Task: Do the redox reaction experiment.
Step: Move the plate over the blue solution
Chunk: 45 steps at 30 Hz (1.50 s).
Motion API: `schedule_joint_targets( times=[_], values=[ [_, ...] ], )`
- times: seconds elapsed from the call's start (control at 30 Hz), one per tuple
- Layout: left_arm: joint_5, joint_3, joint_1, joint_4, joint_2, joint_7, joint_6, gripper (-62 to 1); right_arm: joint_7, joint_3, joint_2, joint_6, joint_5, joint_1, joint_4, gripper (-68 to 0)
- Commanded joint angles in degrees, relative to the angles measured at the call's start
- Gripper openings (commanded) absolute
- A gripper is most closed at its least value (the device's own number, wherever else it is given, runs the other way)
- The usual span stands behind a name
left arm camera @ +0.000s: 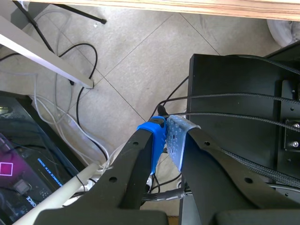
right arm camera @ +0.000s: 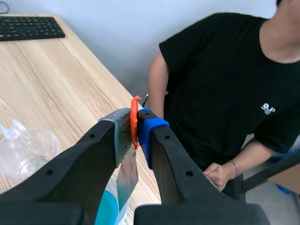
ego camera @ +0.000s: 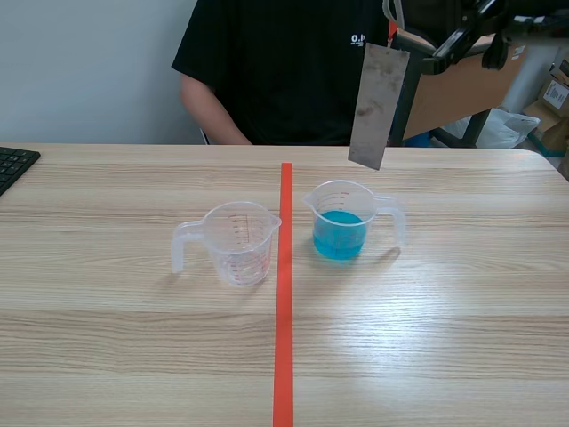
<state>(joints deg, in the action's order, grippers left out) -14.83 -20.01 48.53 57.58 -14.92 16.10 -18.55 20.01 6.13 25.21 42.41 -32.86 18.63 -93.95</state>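
Note:
A grey metal strip (ego camera: pixel 379 105) hangs upright in the air above and slightly right of a clear beaker (ego camera: pixel 345 220) holding blue liquid (ego camera: pixel 339 235). My right gripper (ego camera: pixel 392 34) is shut on the strip's orange-taped top end. In the right wrist view the metal strip (right arm camera: pixel 126 174) hangs between the fingers (right arm camera: pixel 154 140), with the blue liquid (right arm camera: pixel 107 209) below it. An empty clear beaker (ego camera: pixel 233 241) stands left of the red line; the empty beaker (right arm camera: pixel 26 152) also shows in the right wrist view. My left gripper (left arm camera: pixel 168 136) is shut on nothing, off the table, facing the floor.
A person in a black shirt (ego camera: pixel 284 67) sits across the table. A black keyboard (ego camera: pixel 13 165) lies at the left edge. A red tape line (ego camera: pixel 284 294) runs down the middle of the table. Cables (left arm camera: pixel 75 93) and a black box (left arm camera: pixel 243 122) lie below the left gripper.

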Motion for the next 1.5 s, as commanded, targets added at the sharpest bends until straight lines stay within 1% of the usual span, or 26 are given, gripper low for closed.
schedule_joint_targets(
  times=[0.0, 0.43, 0.77, 0.87, 0.97, 1.03, 1.07, 1.13, 1.27, 1.43, 1.47],
  values=[
    [-0.33, 0.07, -0.15, 0.59, -0.2, 0.37, -0.24, -56.0, -0.37, 0.96, 0.0, 0.31, -0.76, 2.14, -0.13, -65.8],
    [-0.37, 0.07, -0.13, 0.61, -0.17, 0.42, -0.28, -56.0, -0.46, 6.75, -0.15, 0.31, -0.59, 3.43, 1.55, -65.8],
    [-0.37, 0.07, -0.13, 0.61, -0.24, 0.42, -0.26, -56.0, -0.44, 6.86, -0.13, 0.31, -0.59, 3.41, 1.55, -65.8],
    [-0.37, 0.07, 0.07, 0.85, -1.25, 0.44, -0.31, -56.0, -0.46, 6.86, -0.13, 0.31, -0.61, 3.41, 1.55, -65.8],
    [-0.94, 0.07, 0.9, 1.62, -3.8, 0.83, -0.83, -56.0, -0.44, 6.86, -0.13, 0.31, -0.59, 3.41, 1.55, -65.8],
    [-2.16, 0.07, 1.66, 2.69, -6.34, 1.84, -1.99, -56.0, -0.46, 6.86, -0.13, 0.31, -0.61, 3.41, 1.55, -65.8],
    [-2.6, 0.07, 2.16, 3.32, -7.87, 2.56, -2.73, -56.0, -0.46, 6.86, -0.13, 0.31, -0.63, 3.43, 1.55, -65.8],
    [-4.79, 0.07, 3.17, 5.01, -11.28, 2.78, -4.63, -56.0, -0.44, 6.86, -0.13, 0.31, -0.61, 3.43, 1.55, -65.8],
    [-7.8, 0.07, 4.81, 8.26, -18.86, 3.3, -7.3, -56.0, -0.44, 6.86, -0.13, 0.31, -0.63, 3.43, 1.55, -65.8],
    [-8.11, 0.07, 3.82, 11.47, -27.65, 6.12, -11.32, -56.0, -0.44, 6.86, -0.13, 0.31, -0.83, 3.43, 1.55, -65.8],
    [-8.07, 0.07, 3.17, 12.2, -29.2, 6.56, -11.63, -56.0, -0.44, 6.86, -0.13, 0.31, -0.83, 3.43, 1.55, -65.8]
  ],
)
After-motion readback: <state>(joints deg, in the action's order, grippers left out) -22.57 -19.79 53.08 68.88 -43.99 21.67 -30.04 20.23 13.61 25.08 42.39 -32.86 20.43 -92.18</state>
